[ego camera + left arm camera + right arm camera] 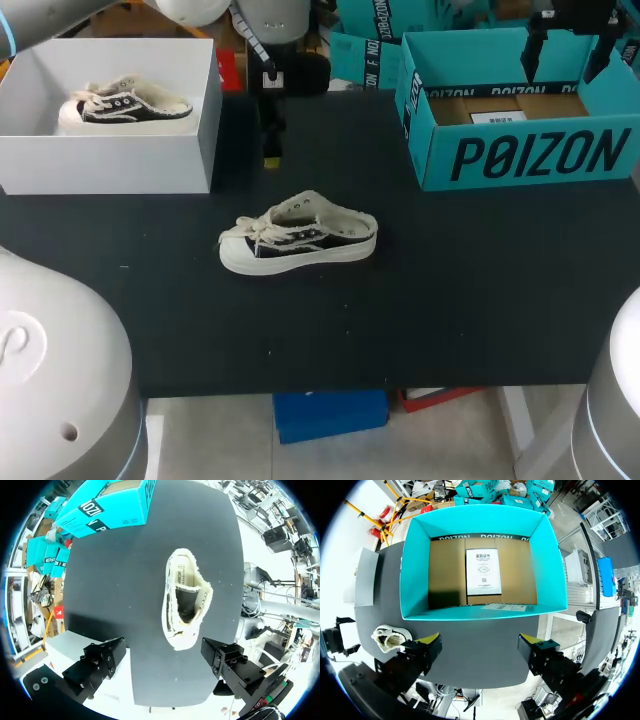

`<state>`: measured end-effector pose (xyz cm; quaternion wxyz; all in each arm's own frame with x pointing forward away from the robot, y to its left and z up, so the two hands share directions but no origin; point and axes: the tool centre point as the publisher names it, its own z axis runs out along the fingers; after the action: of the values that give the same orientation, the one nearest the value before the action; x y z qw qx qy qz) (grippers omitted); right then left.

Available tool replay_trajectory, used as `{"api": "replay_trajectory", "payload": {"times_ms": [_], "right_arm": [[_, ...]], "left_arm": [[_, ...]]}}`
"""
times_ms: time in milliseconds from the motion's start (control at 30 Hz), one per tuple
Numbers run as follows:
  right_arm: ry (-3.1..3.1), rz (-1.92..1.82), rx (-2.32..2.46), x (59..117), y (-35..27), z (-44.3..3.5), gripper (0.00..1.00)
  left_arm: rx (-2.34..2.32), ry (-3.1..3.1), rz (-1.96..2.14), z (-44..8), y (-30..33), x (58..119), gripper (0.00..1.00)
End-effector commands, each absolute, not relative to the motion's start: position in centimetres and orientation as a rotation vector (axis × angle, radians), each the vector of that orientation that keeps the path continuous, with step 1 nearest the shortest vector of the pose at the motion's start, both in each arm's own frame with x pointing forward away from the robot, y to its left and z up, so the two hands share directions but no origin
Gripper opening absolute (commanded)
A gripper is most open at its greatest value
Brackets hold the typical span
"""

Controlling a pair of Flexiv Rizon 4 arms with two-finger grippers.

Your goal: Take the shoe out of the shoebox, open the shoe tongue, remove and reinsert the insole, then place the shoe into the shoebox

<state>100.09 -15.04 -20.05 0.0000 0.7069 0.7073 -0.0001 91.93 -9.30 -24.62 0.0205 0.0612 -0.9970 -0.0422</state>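
Head view: a shoe [298, 235] stands on its sole mid-frame on the black table [450, 300], toe pointing left. At upper left, a white box [110, 160] holds a second shoe [125, 103]. At upper right is an open teal box [520, 155], with the right claw [565, 70] above it. The left claw [270, 155] is at top centre.

Left wrist view: the fingers are spread, and the shoe lies ahead, clear of both.

Right wrist view: the fingers are spread, the teal box is ahead and the shoe is beside one finger.
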Motion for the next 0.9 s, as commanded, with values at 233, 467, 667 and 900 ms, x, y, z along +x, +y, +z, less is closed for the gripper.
{"api": "replay_trajectory", "payload": {"times_ms": [233,467,667,900], "right_arm": [[2.222,-0.001,2.221,100.1,-15.0,-20.0,1.0],[2.181,-0.01,2.216,97.2,-13.2,-18.9,1.0],[2.169,0.119,2.22,92.8,-10.1,-17.9,1.0],[2.365,0.234,1.934,87.8,-6.3,-18.1,1.0]], "left_arm": [[0.188,-3.091,-0.132,-24.6,-9.3,92.0,1.0],[0.188,-3.091,-0.132,-24.6,-9.3,92.0,1.0],[0.188,-3.091,-0.132,-24.6,-9.3,92.0,1.0],[0.188,-3.091,-0.132,-24.6,-9.3,92.0,1.0]]}}
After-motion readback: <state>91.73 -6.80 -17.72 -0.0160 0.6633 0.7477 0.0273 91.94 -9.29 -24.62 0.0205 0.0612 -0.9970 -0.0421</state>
